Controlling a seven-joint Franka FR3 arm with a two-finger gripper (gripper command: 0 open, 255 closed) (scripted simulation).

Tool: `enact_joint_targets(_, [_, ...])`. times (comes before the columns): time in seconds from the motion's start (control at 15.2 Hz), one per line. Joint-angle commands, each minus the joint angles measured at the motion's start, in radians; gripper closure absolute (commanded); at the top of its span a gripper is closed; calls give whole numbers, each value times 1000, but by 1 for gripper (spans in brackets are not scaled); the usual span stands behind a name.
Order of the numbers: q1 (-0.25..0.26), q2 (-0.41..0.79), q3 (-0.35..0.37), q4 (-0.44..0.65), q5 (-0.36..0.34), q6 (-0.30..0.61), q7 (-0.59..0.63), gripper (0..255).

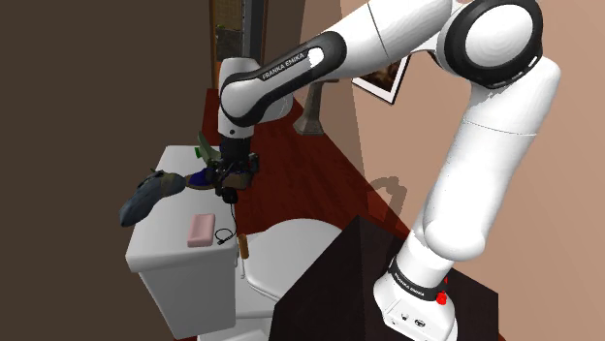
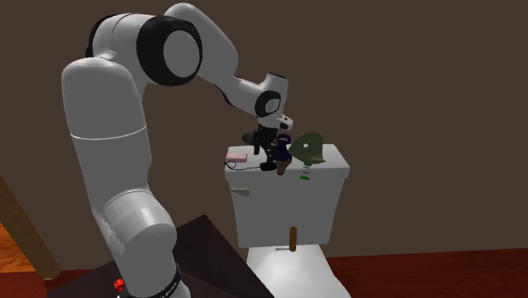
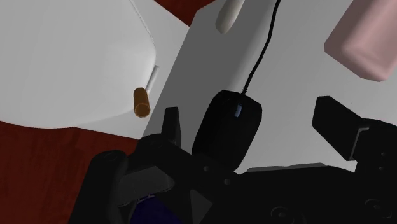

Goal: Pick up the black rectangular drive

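**Straddling black drive (image 3: 229, 126): tool (image 3: 249, 113) spread wide**

The drive is seen lying on the toilet tank lid (image 3: 299, 67), near its front edge, with its cable (image 3: 257, 60) trailing away from the tool. It is flanked by both fingers, nearer one, and not clasped. A pink block (image 3: 366, 41) is set nearby.

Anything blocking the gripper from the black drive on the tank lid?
Nothing visible. In the wrist view the gripper is open, and the black drive lies on the toilet tank lid between its fingers, with nothing else in the gaps. Its cable leads off beyond the gripper, and the pink bar lies off to one side.
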Motion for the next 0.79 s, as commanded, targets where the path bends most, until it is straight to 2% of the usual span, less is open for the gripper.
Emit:
enact_joint_targets(0.0, [1, 19, 1, -8, 0, 29, 0, 0])
enact_joint_targets(0.4, [3, 49, 1, -25, -2, 74, -3, 0])
enact_joint_targets(0.46, [3, 49, 1, -24, -2, 74, -4, 255])
enact_joint_targets(0.73, [3, 49, 0, -24, -2, 73, -4, 255])
